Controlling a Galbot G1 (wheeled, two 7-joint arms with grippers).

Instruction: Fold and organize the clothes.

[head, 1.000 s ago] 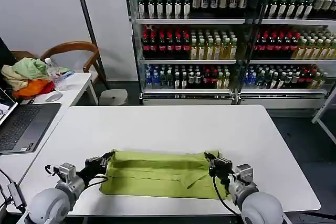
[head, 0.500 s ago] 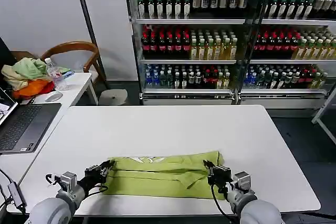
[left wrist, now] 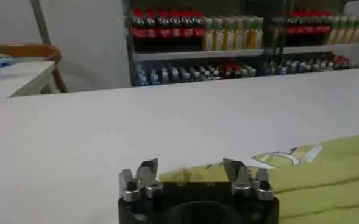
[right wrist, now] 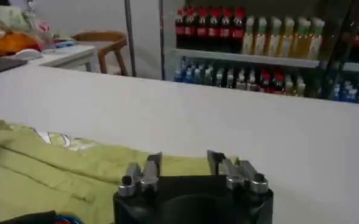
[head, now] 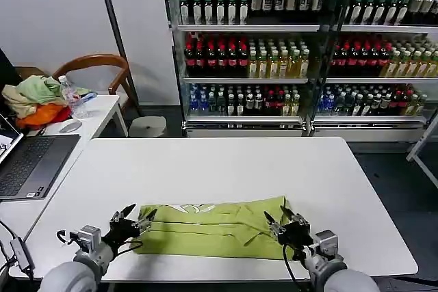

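**Folded T-shirt on the table, both grippers spread at its ends**

The head view shows the lime T-shirt (head: 213, 229) folded into a long band along the near edge of the white table (head: 226, 165), white lettering at its far edge. The left gripper (head: 131, 218) sits at the band's left end, the right gripper (head: 282, 218) at its right end. The wrist views add the finger detail: the left gripper's fingers (left wrist: 147, 172) stand apart at the shirt's left edge, grasping nothing. The right gripper's fingers (right wrist: 150, 165) are likewise spread, with cloth just beyond them.
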